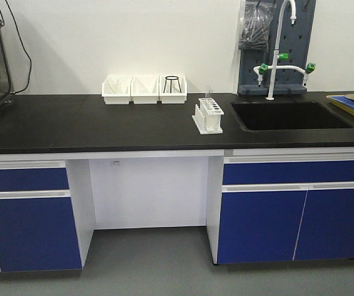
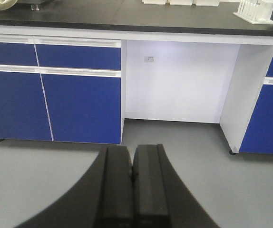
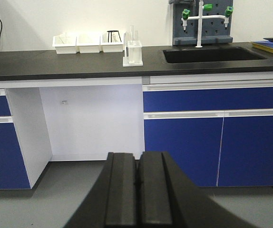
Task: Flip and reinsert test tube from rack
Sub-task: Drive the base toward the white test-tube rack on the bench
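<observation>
Your left claw (image 2: 132, 190) and right claw (image 3: 137, 190) are both sitting pinched closed, holding nothing. The test tube (image 1: 208, 94) is standing, I think, in the rack (image 1: 208, 116) on the counter (image 1: 103, 123), just left of the sink (image 1: 300, 116).

Test tube (image 1: 208, 92) upright in white rack (image 1: 209, 118)

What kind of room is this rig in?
Most likely a chemistry lab: a black bench with an inset sink, a tall gooseneck faucet with green valves, a white holed rack on top, and a pegboard behind.
</observation>
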Available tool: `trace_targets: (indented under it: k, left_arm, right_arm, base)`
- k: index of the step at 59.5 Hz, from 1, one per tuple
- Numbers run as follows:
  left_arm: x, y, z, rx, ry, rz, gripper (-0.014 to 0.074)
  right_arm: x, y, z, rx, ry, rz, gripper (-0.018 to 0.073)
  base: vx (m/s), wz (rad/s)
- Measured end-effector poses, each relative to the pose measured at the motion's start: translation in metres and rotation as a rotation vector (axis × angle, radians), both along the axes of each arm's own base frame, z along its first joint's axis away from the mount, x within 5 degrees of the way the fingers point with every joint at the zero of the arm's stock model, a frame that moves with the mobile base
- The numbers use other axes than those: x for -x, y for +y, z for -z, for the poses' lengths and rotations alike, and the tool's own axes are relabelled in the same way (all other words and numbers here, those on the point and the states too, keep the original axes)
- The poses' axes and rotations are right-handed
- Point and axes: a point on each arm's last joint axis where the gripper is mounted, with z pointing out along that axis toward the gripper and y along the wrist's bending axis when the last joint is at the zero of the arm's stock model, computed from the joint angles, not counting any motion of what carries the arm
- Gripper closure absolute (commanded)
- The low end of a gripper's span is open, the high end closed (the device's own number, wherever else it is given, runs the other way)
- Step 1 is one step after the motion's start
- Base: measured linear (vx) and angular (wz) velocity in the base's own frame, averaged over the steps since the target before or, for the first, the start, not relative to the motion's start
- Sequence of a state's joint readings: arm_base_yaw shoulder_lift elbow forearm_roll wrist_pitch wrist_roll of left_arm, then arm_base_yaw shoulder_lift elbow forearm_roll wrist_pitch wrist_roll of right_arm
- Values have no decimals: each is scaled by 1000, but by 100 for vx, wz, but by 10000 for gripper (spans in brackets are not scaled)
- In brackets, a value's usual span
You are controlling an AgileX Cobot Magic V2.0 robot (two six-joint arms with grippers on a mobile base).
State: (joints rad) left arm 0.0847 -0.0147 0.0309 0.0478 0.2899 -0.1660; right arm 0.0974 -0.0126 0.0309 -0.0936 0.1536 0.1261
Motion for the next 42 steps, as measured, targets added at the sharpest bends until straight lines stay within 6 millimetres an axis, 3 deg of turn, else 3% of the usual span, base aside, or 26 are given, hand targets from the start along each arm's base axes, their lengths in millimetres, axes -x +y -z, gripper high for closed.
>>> trace_targets:
  k: [42]
  left_arm:
    - [0,0,0,0,0,0,603]
  right_arm:
    - [0,0,0,0,0,0,568]
  base:
    - [1,0]
